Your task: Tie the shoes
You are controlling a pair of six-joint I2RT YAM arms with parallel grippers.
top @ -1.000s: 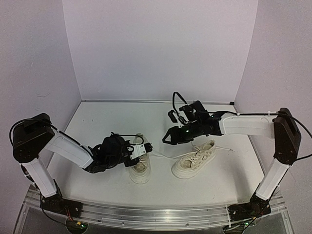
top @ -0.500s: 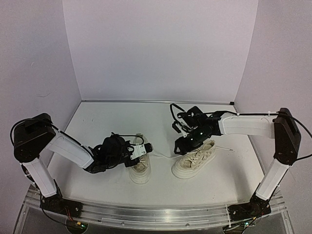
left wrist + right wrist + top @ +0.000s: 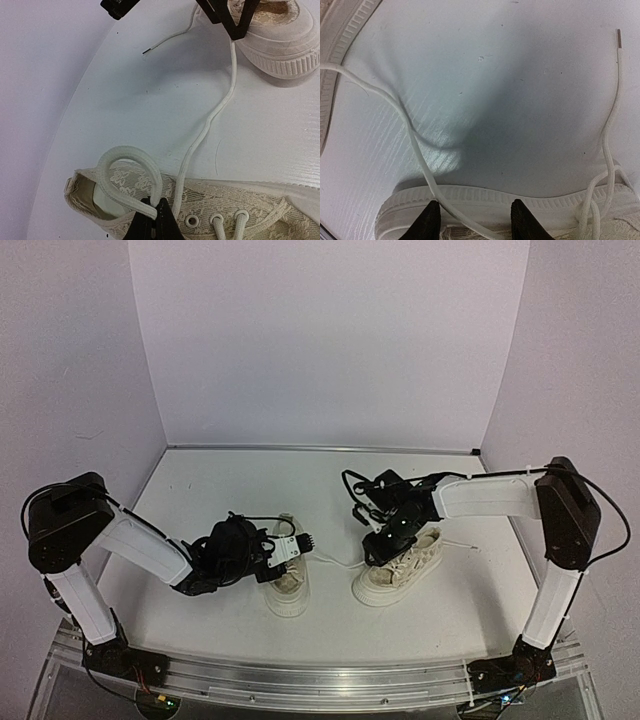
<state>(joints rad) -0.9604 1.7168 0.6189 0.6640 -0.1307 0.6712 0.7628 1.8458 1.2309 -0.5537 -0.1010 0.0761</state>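
Your top camera looks down from high at the near edge over the whole counter [image 3: 230, 500]. Your wrist cameras hang close, facing down; both catch the same loose lace [image 3: 233, 70].

You are looking at shoes [image 3: 397, 570] of rough, lacy cloth. Their soles [image 3: 485, 197] are looking like dull rubber with little ridges. The laces [image 3: 210, 115] are showing soft woven cloth. The table [image 3: 125, 100] is looking smooth and a little glossy, and the rail [image 3: 320, 675] is shining like metal.
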